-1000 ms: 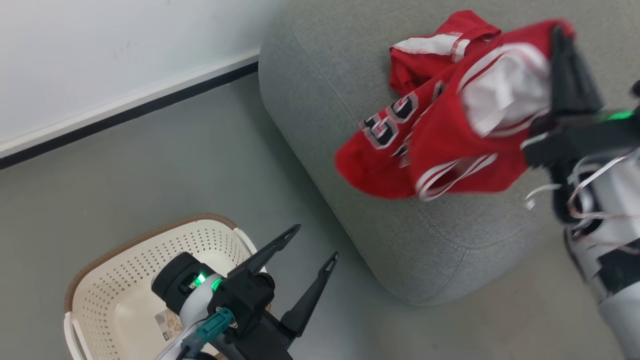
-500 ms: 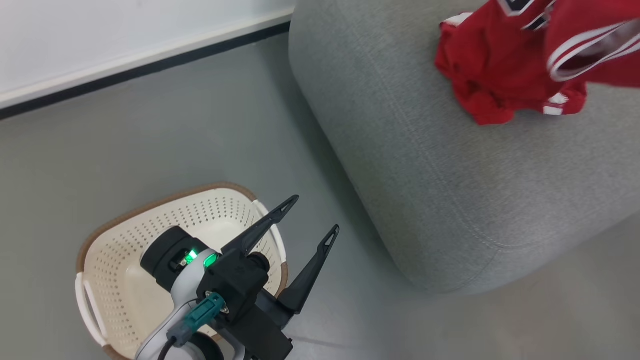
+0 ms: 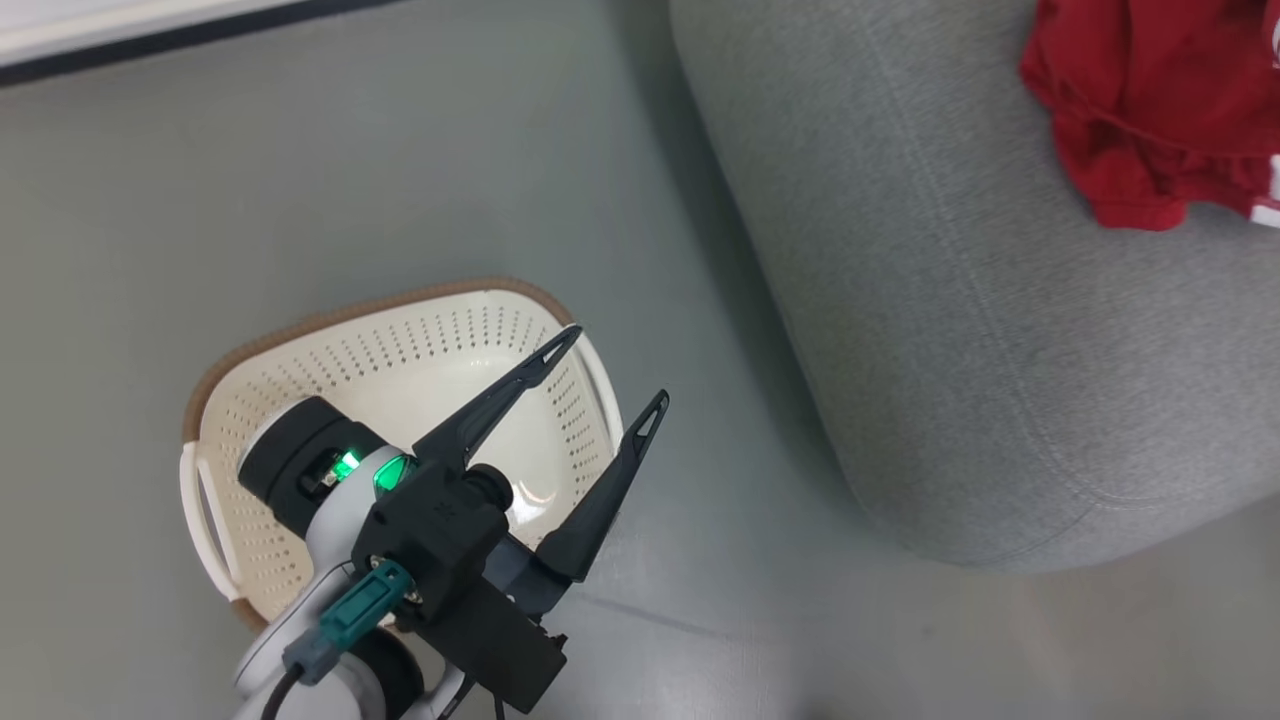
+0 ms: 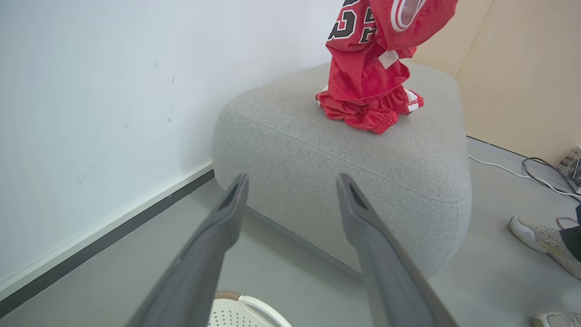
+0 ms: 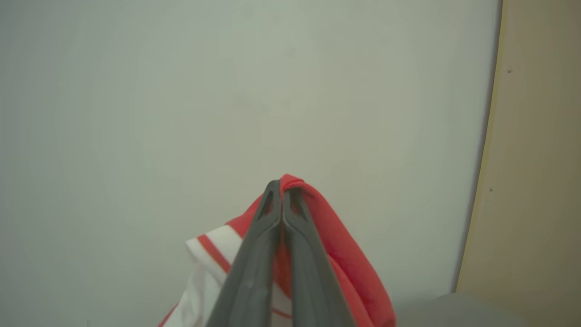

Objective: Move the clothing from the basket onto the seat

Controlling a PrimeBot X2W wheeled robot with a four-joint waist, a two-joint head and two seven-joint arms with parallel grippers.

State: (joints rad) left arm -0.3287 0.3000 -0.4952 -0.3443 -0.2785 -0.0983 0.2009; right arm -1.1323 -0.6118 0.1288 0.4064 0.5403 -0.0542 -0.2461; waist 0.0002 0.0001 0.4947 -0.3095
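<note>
2 grippers differ: my left gripper point(image 3: 612, 368) gapes empty over the basket point(image 3: 330, 320); on the grey seat point(image 3: 950, 300) lie red shorts point(image 3: 1130, 170); my right gripper point(image 5: 282, 188) pinches the red jersey point(image 5: 349, 272) above them. Placing step, I judge: next, lower and let go.

Grey floor point(image 3: 300, 150), white wall point(image 4: 91, 91), dark skirting point(image 4: 113, 237), beige panel point(image 4: 522, 68)

Smooth grey floor point(image 3: 300, 180), cream-white perforated plastic basket point(image 3: 400, 340) standing on it, large grey fabric seat point(image 3: 950, 300) beside, bright red jersey clothing point(image 3: 1140, 120) crumpled on top
</note>
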